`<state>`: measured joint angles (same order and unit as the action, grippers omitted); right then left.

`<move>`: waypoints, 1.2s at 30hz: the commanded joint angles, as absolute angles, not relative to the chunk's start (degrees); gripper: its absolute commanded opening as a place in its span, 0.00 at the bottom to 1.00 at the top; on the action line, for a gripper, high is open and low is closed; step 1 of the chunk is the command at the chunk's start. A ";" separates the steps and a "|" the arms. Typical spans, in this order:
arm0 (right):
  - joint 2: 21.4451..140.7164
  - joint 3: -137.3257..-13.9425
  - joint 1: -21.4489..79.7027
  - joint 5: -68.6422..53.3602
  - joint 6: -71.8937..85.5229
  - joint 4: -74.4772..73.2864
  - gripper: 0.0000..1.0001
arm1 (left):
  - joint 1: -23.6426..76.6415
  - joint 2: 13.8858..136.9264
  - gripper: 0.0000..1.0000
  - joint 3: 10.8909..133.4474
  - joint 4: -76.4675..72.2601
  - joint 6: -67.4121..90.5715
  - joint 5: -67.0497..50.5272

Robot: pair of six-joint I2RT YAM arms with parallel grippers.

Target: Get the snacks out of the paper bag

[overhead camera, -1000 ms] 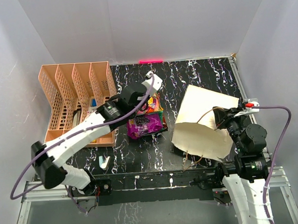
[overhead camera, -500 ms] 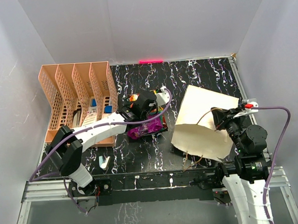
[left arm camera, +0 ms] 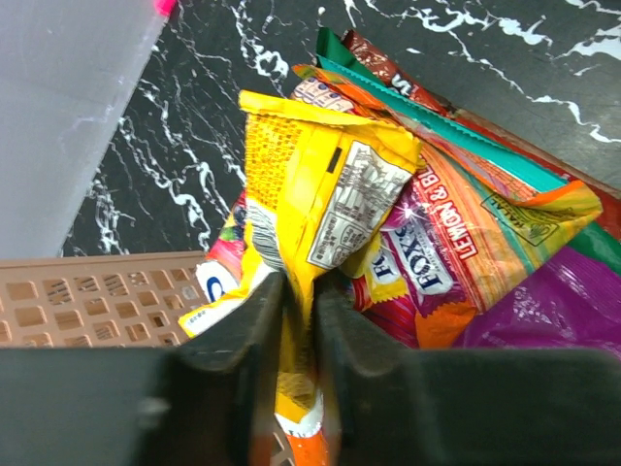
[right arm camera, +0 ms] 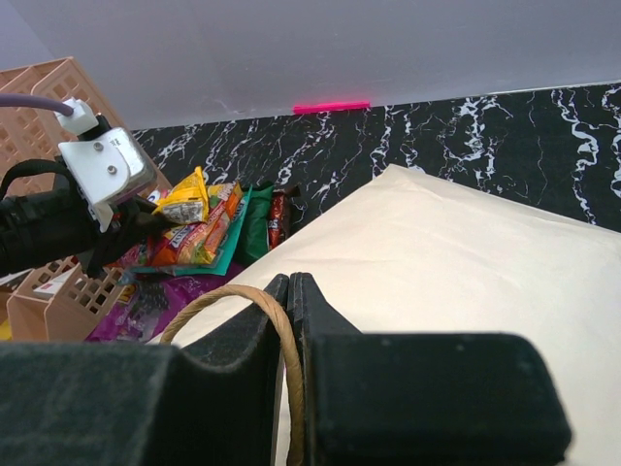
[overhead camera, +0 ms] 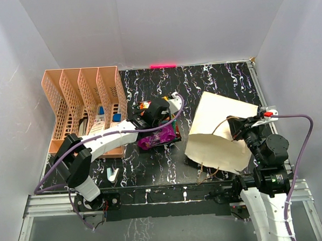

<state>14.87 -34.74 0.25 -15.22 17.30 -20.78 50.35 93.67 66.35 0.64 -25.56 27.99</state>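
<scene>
1. Where the cream paper bag (overhead camera: 218, 131) lies on its side at the right of the black marbled table (overhead camera: 213, 80), its far corner comes close to the table's right edge. One of its brown cord handles trails toward the near edge.
2. The snacks (overhead camera: 159, 128) lie in a small heap outside the bag, to its left, with a narrow strip of bare table between. A purple packet (overhead camera: 157, 135) sits on the heap's near side.
3. A peach file rack (overhead camera: 82, 103) stands just beside the heap on the left. Bare table runs from the heap and the bag back to the rear wall.
4. The left arm stretches low from its base across the front of the rack. The left gripper (left arm camera: 299, 291) is over the heap, its jaws opening around a yellow packet (left arm camera: 310, 204) that sticks out above the others.
5. The right arm stands folded at the bag's near right side. The right gripper (right arm camera: 289, 291) has its jaws closed on a cord handle (right arm camera: 233, 296) looping between them.
</scene>
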 commanded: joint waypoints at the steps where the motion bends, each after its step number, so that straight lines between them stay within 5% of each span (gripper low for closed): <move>1: 14.57 -35.22 0.18 -16.08 17.54 -17.09 0.08 | 50.09 90.48 0.28 69.43 6.20 -22.39 25.49; 4: 14.83 -35.34 0.18 -16.30 17.52 -17.20 0.08 | 50.05 87.29 0.44 71.67 9.61 -20.23 24.34; 10: 15.87 -36.03 0.18 -16.79 17.40 -17.10 0.08 | 50.06 75.60 0.60 72.79 14.82 -12.03 17.53; 22: 34.08 -56.59 0.18 -28.41 11.44 -33.06 0.08 | 52.38 59.19 0.59 51.85 -9.68 8.43 -20.72; 30: 37.15 -61.50 0.18 -31.98 12.61 -36.29 0.08 | 76.34 68.85 0.54 50.74 -17.07 -7.49 2.97; 36: 37.04 -61.56 0.18 -32.89 14.38 -35.17 0.08 | 80.10 83.15 0.40 53.39 -26.56 -22.61 12.03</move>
